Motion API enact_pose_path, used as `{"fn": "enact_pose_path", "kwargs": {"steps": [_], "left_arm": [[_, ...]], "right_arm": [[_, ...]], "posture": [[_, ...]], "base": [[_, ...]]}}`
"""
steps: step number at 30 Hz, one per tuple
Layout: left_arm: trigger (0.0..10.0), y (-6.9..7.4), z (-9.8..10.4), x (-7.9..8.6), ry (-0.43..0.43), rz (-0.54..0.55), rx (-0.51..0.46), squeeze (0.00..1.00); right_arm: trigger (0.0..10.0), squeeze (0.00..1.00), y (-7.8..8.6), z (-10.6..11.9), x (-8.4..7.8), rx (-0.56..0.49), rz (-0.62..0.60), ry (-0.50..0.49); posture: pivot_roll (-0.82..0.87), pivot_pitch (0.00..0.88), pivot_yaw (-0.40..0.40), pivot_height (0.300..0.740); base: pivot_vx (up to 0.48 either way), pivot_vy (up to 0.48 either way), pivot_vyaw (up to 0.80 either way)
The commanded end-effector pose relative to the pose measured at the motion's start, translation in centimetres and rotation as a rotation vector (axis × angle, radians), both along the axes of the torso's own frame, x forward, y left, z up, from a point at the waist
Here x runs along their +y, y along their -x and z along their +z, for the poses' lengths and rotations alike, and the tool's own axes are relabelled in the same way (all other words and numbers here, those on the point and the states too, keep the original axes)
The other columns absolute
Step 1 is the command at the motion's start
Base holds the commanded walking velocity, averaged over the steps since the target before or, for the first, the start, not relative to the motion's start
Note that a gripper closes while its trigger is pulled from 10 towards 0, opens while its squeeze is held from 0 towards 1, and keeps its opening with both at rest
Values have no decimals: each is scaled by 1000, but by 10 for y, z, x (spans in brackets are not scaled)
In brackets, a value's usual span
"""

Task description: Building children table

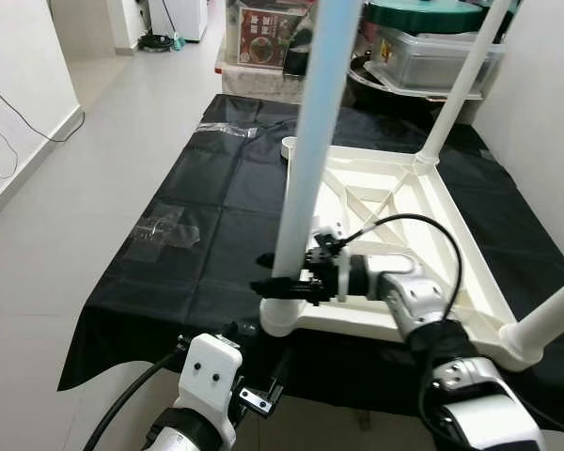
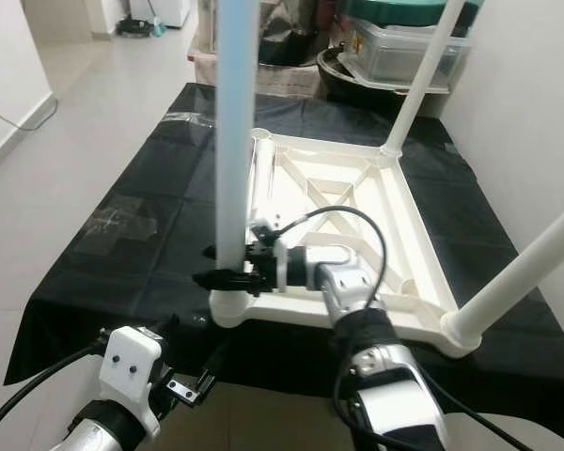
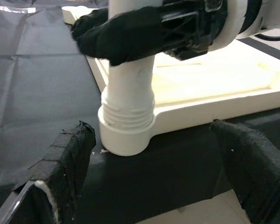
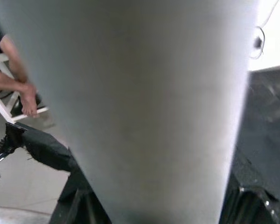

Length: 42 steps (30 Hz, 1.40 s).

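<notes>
Left gripper (image 3: pixel 154 172): It is low, near the front edge of the black sheet (image 1: pixel 197 188), just in front of the near-left corner of the table. Its two black fingers (image 3: pixel 65 163) are spread wide apart. They hold nothing.

Near-left leg (image 1: pixel 305 160): This white tube stands straight up in the corner socket (image 3: pixel 126 135) of the table. Its long way runs up and down. In the left wrist view some screw rings show just above the socket, so I think it is not turned all the way in yet.

Right gripper (image 1: pixel 280 280): It reaches in from the right and is closed around the near-left leg, low down, just above the socket. It is the arm on the job. The leg sits between its fingers, so the next move is likely a twist around the up-and-down line.

Upside-down table (image 1: pixel 451 244): The white table top lies flat on the black sheet, underside up.

Legs, counted: Three stand in corners. One is near-left, one is far-right (image 1: pixel 456 89), one is near-right (image 1: pixel 555 315).

Loose leg (image 2: pixel 260 174): I think a fourth tube lies along the left edge of the table, by the empty far-left corner.

Grippers, counted: Two.

Person: A bare leg and foot (image 4: pixel 25 100) show in the right wrist view, well away.
</notes>
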<state>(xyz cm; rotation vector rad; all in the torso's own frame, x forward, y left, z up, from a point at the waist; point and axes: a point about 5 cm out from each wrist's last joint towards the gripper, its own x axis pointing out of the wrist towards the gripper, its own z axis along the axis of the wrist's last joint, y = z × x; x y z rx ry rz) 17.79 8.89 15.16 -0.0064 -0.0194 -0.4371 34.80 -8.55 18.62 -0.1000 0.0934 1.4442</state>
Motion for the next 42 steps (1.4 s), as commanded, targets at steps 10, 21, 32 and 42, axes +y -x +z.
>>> {"fn": "enact_pose_path", "kwargs": {"steps": [10,21,32,42], "left_arm": [[10000,3,-5,-1,-2,-9,29,0],[10000,1,-7,0,-7,-16,32,0],[10000,2,-7,-1,-5,-15,32,0],[10000,1,-7,-2,0,-14,33,0]], "right_arm": [[0,0,-22,-15,-30,-16,-653,-44],[0,0,25,-31,-59,37,-1614,-120],[10000,1000,30,-33,-17,126,-1493,-233],[10000,0,0,-14,-36,80,-858,-267]], "posture": [[251,91,-113,740],[244,76,-112,740],[241,71,-118,740],[244,81,-124,740]], "base": [[0,0,0],[0,0,0],[0,0,0],[0,0,0]]}}
